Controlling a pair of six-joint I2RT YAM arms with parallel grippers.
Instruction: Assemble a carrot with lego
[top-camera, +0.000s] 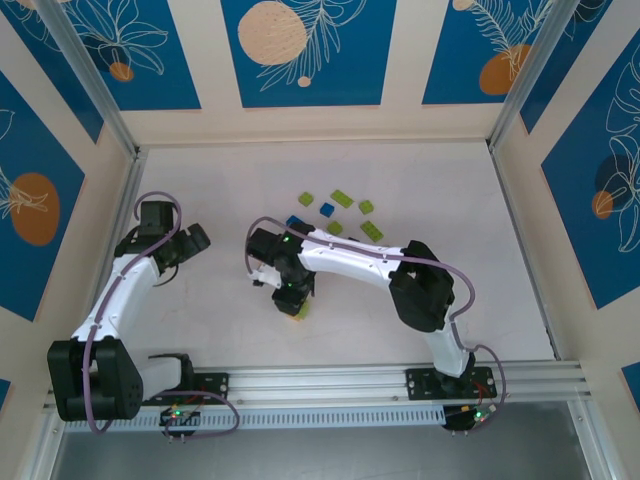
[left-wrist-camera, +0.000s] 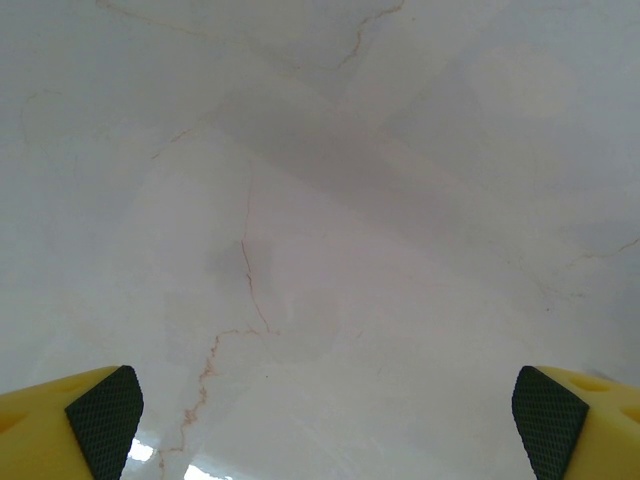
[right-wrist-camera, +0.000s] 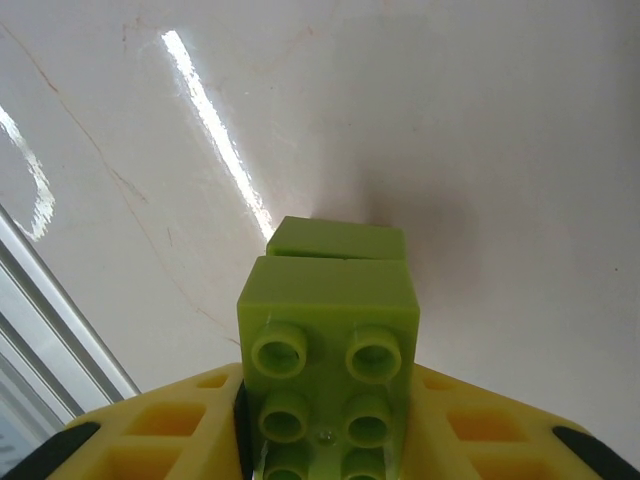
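In the right wrist view a lime green lego brick (right-wrist-camera: 328, 340) sits between my yellow fingers (right-wrist-camera: 170, 430), studs facing the camera, and my right gripper (right-wrist-camera: 328, 430) is shut on it. A second lime piece (right-wrist-camera: 338, 240) shows just beyond it, touching its far end. From above, the right gripper (top-camera: 294, 298) points down at mid-table with the lime brick (top-camera: 301, 310) at its tip. Several loose lime lego bricks (top-camera: 343, 197) and two blue ones (top-camera: 327, 210) lie behind it. My left gripper (top-camera: 192, 242) stands open over bare table (left-wrist-camera: 320, 250), its pads (left-wrist-camera: 105, 420) far apart.
Blue-panelled side walls (top-camera: 520, 230) and a back wall close in the table. An aluminium rail (top-camera: 330, 380) with both arm bases runs along the near edge. The right arm's elbow (top-camera: 420, 285) hangs over the right half.
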